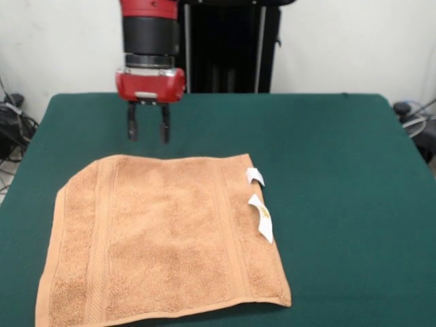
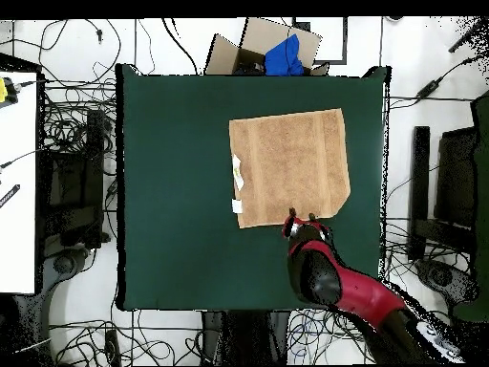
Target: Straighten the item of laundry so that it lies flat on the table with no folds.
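Observation:
The orange-tan terry towel (image 1: 163, 235) lies mostly flat on the dark green table (image 1: 340, 170), its far left corner folded under, at the front left in the front view. Two small white tags (image 1: 259, 216) stick out on its right edge. Its front left corner runs off the picture's bottom edge. In the overhead view the towel (image 2: 287, 167) lies in the table's upper right part, tags on its left edge. My gripper (image 1: 148, 131) hangs just behind the towel's far edge, above the table, fingers open and empty. In the overhead view it (image 2: 303, 216) sits at the towel's lower edge.
A cardboard box (image 2: 258, 48) with a blue thing (image 2: 285, 55) in it stands off the table's far side in the overhead view. Cables (image 2: 72, 172) and equipment ring the table. The robot's black pedestal (image 1: 228, 44) stands behind the table.

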Controlling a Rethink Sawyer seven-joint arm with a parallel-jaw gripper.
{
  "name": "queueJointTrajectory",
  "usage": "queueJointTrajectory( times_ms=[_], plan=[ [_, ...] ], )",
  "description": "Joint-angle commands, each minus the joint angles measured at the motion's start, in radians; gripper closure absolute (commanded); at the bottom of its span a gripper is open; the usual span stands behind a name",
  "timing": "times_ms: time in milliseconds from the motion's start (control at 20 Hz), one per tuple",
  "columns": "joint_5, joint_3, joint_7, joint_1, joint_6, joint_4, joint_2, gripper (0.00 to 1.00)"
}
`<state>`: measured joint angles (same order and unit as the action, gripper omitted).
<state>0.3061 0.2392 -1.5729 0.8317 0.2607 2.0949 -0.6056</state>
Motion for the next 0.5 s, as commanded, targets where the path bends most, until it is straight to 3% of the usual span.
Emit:
queueJointTrajectory(
  times_ms=[50,500],
  plan=[
    [0.029,0.098,-0.094,0.013,-0.120,-0.114,-0.021,0.00],
    [0.048,0.088,-0.106,0.000,-0.081,-0.148,0.039,0.00]
  ],
)
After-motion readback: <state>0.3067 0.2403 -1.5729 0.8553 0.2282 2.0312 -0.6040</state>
